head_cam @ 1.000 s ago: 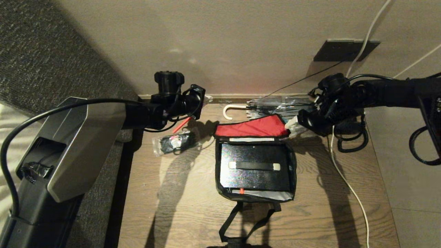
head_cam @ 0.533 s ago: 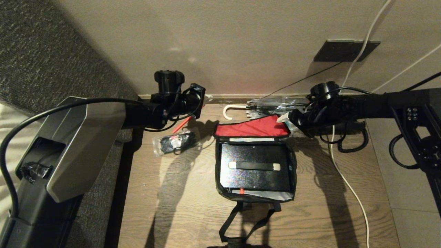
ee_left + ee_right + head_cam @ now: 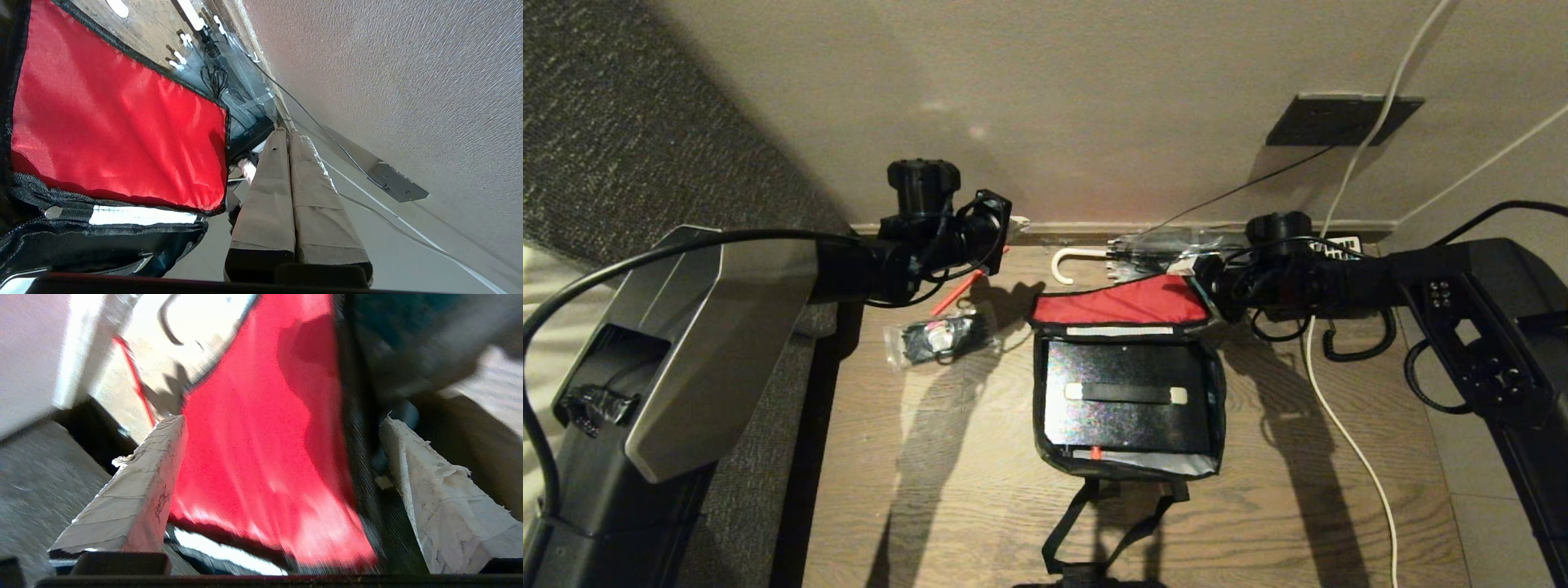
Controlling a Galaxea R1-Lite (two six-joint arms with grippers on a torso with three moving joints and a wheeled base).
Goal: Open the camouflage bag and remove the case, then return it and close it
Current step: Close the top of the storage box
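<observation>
Camouflage bag (image 3: 1129, 392) flap between wide-open right fingers (image 3: 135, 506), left fingers (image 3: 265, 196) shut.

You'll find no readable text, label, brand, number or sign anywhere in these views, not on the bag (image 3: 1127, 384), the case (image 3: 1127, 404) or the wall.

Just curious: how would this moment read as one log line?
camouflage bag: flap open | case: inside | right end effector: open at flap | left end effector: shut, idle

camouflage bag (image 3: 1129, 392) open, red flap back | case (image 3: 1125, 406) inside (handle up) | wooden table (image 3: 947, 490)
</observation>
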